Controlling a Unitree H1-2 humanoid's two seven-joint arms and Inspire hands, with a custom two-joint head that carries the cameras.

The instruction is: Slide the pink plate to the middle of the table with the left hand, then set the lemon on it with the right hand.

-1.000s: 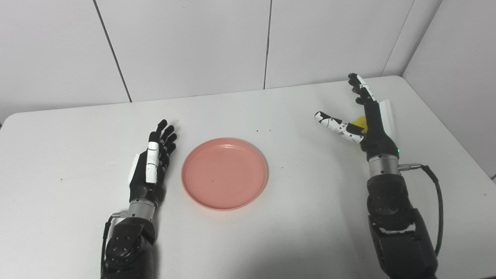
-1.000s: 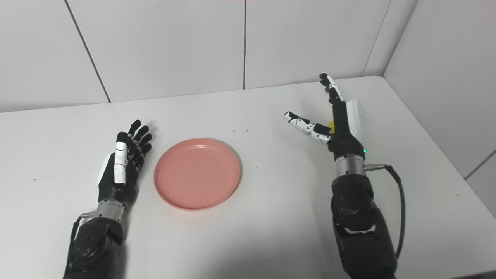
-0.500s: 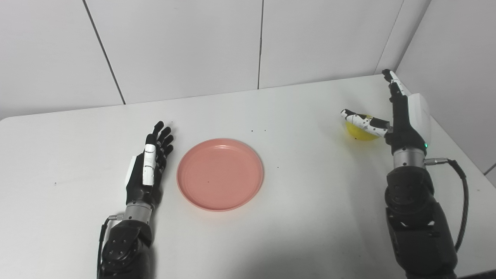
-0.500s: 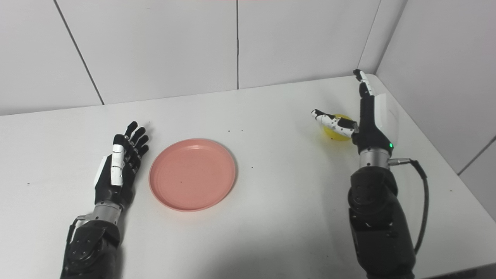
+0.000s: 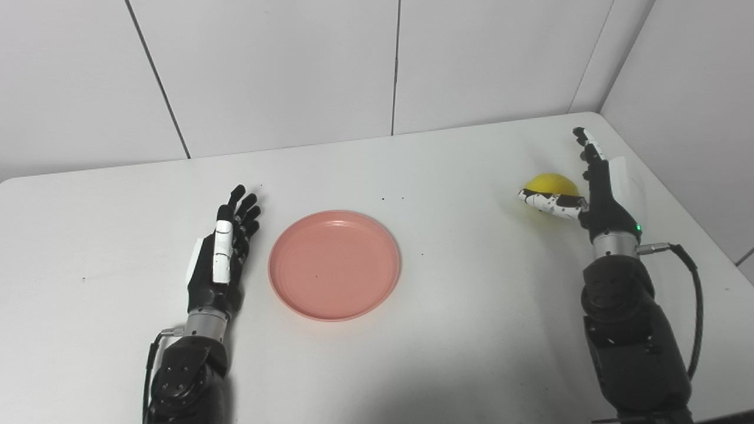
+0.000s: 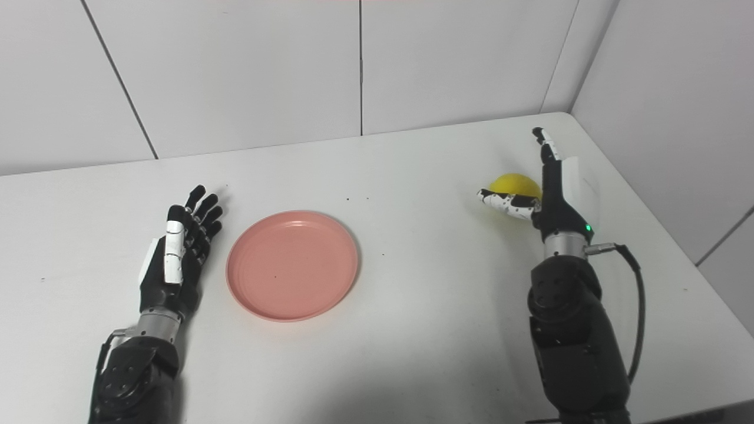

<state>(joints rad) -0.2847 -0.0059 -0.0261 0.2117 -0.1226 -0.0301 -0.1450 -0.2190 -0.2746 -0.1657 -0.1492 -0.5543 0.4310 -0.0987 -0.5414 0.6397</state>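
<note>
The pink plate (image 5: 334,265) lies flat near the middle of the white table (image 5: 447,330), with nothing on it. My left hand (image 5: 222,259) rests just left of the plate, open, fingers straight and pointing away, a small gap from the rim. The yellow lemon (image 5: 552,185) sits on the table at the far right. My right hand (image 5: 592,188) stands edge-up right beside the lemon, open: its fingers (image 5: 589,154) point up past the lemon's right side and its thumb (image 5: 548,201) reaches across the lemon's near side. The fingers are not closed on the fruit.
The table's right edge (image 5: 671,194) runs close behind the right hand, and a white panelled wall (image 5: 394,65) borders the far side. Bare table surface (image 5: 471,224) lies between the plate and the lemon.
The right hand swung right, then drew back and sank until the thumb sits at the lemon's near side. The left hand slid back slightly. The camera shifted a little at first.
</note>
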